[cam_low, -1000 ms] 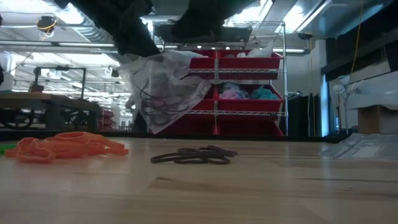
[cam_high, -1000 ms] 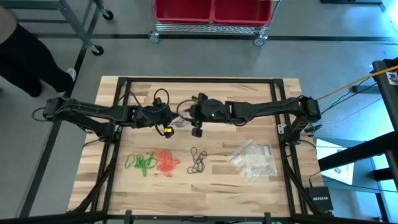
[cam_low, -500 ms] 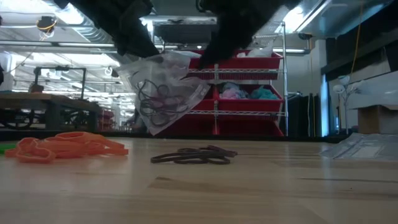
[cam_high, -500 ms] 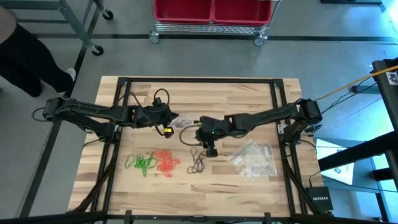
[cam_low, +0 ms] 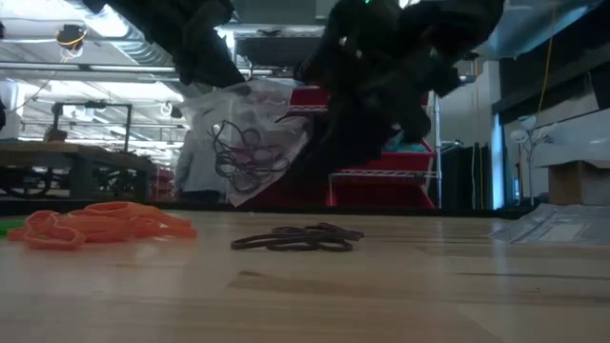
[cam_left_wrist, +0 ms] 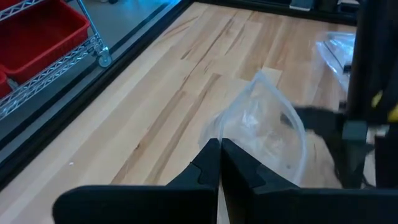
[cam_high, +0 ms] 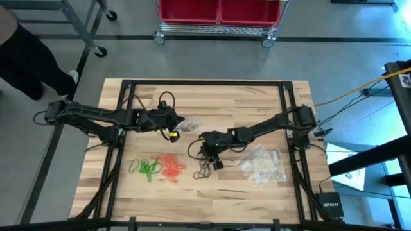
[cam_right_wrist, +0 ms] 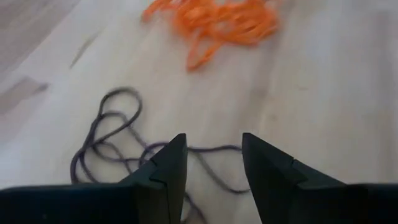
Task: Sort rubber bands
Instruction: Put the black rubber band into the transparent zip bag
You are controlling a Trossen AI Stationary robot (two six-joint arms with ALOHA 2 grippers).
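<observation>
Your right end effector [cam_high: 214, 160] hangs low over the pale wooden slatted worktop [cam_high: 257, 102], its two dark fingers [cam_right_wrist: 169, 163] standing apart with bare wood between them and nothing gripped. Directly past those fingers lies the loose tangle of thin black rubber bands [cam_right_wrist: 112, 146], flat on the wood; in the high view the same black loops [cam_high: 203, 169] sit just beside the fingertips, toward the front edge.

Your left end effector [cam_left_wrist: 219, 155] is pinched shut on the rim of a clear, crinkled plastic bag [cam_left_wrist: 268, 134]. The low view shows that bag [cam_low: 250, 133] hanging clear of the worktop with several dark elastic loops visible inside it. From above, the bag [cam_high: 188, 125] sits between the two arms, behind the sorted piles.

Left of the black loops lies the heap of orange-red rubber bands [cam_high: 171, 167], well bunched; the right wrist view catches it [cam_right_wrist: 217, 22] farther off beyond the black ones. Left again, touching or nearly touching the orange heap, is the small cluster of bright green rubber bands [cam_high: 146, 169].

To the right of the right end effector, a flat pile of empty clear plastic bags [cam_high: 262, 165] rests on the worktop.

Beyond the worktop, a wire rack with red plastic bins [cam_high: 219, 11] stands on the floor.
</observation>
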